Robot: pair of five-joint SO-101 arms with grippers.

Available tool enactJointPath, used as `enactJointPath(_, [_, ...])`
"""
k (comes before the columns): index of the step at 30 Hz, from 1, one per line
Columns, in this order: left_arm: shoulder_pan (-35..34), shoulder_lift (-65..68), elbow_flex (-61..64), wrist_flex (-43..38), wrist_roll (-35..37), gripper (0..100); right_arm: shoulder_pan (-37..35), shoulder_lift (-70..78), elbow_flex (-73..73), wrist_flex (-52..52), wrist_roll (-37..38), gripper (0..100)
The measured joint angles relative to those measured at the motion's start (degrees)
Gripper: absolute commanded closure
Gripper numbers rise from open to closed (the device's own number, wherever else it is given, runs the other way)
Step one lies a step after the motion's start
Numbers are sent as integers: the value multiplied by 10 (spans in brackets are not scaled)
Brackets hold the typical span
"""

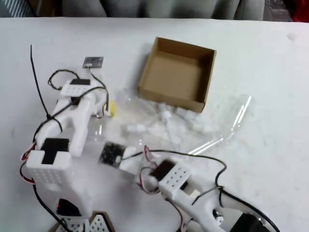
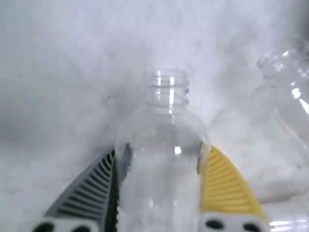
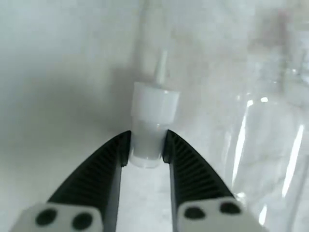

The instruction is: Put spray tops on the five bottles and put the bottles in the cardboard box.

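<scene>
A clear, open-necked bottle (image 2: 164, 121) with no top on it sits between the grey and yellow fingers of my left gripper (image 2: 161, 157), which is shut on its body. In the high view that gripper (image 1: 112, 108) is at the left edge of a pile of clear bottles and white spray tops (image 1: 169, 121). The black fingers of my right gripper (image 3: 146, 142) are shut on the base of a white spray top (image 3: 154, 108); in the high view the right gripper (image 1: 126, 163) is below the pile. The cardboard box (image 1: 169, 99) stands open behind the pile with nothing in it.
Another clear bottle (image 2: 289, 96) lies close beside the held one. A clear bottle (image 3: 270, 145) also lies next to the spray top. Clear bottles lie to the right of the pile. Cables trail over both arms.
</scene>
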Motion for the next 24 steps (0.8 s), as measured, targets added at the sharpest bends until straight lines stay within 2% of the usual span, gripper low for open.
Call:
enactJointPath(4, [0,0,0,0,0,980,52,-42,-55,119,8,982])
enactJointPath(8, [0,0,0,0,0,980,118,-104,-119,273,101,982])
enactJointPath(12, [0,0,0,0,0,980,236,-168,-176,401,209,982])
enactJointPath(19, [0,0,0,0,0,980,483,-203,-203,455,384,982])
enactJointPath(24, [0,0,0,0,0,980,634,-203,-203,455,550,982])
